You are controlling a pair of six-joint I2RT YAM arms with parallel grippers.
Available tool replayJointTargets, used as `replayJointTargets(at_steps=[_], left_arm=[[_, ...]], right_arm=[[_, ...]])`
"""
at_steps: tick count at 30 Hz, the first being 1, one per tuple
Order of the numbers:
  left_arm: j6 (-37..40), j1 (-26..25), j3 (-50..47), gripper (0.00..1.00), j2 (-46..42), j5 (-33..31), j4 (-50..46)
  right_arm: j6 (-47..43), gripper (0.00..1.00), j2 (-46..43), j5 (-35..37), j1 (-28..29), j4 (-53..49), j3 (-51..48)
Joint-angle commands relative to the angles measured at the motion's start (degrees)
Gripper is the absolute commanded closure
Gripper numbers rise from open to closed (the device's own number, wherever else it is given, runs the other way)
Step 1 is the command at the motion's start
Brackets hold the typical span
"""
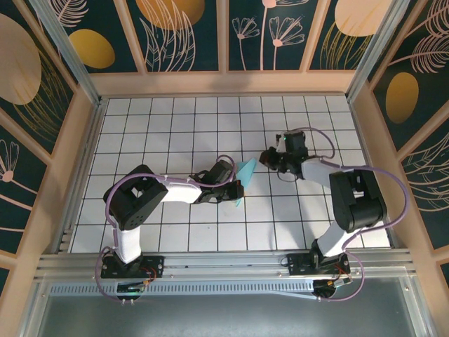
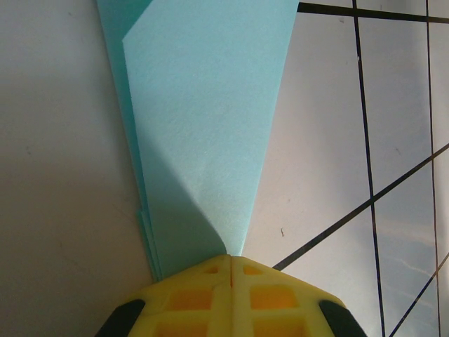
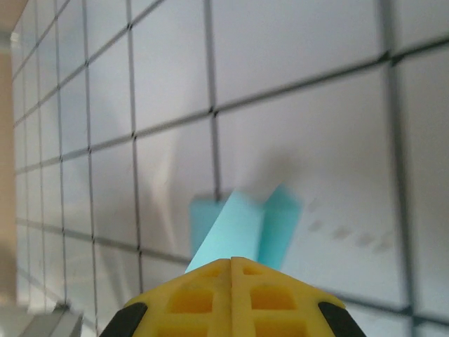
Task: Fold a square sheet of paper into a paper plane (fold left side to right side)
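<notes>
Centrally over the white gridded table [image 1: 175, 119], a slim pointed paper plane [image 1: 245, 172] of matte light teal-blue paper is seen between the two arms, with stacked layers showing along one edge and the sides narrowing to a tip. That tip is pinched in the clenched yellow left gripper [image 2: 231, 257], whose arm is stretched low from the left. Nothing is clamped in the closed right gripper [image 3: 231, 260], whose arm is bent in from the right
</notes>
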Motion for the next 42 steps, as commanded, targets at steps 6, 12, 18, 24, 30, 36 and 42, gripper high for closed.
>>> replayJointTargets(at_steps=[6,12,18,24,30,36,42], left_arm=[[0.25,-0.16,-2.47,1.0,1.82,-1.33,-11.52],[0.27,-0.14,-2.38,1.0,1.62,-1.17,-11.43],[0.33,-0.12,-1.29,1.0,0.51,-0.93,-10.97],[1.14,0.27,2.67,0.97,-3.43,-0.28,-11.63],[0.13,0.44,1.42,0.96,-7.51,3.92,-9.76],[-5.46,1.31,-4.4,0.99,-8.6,12.31,0.35],[-5.38,2.21,-3.98,1.0,-6.68,14.56,1.04]], right_arm=[[9.27,1.0,2.58,-1.42,8.82,5.78,-4.65],[9.87,1.0,5.63,-0.67,9.84,5.44,-3.84],[9.57,1.0,7.02,0.48,9.9,1.93,-4.4],[8.78,1.0,7.94,1.39,9.76,-0.85,-5.82],[9.41,1.0,8.27,0.47,9.83,0.54,-7.11],[9.24,1.0,8.61,0.33,9.76,0.66,-7.11],[9.03,1.0,9.26,-0.11,9.86,0.65,-6.78]])
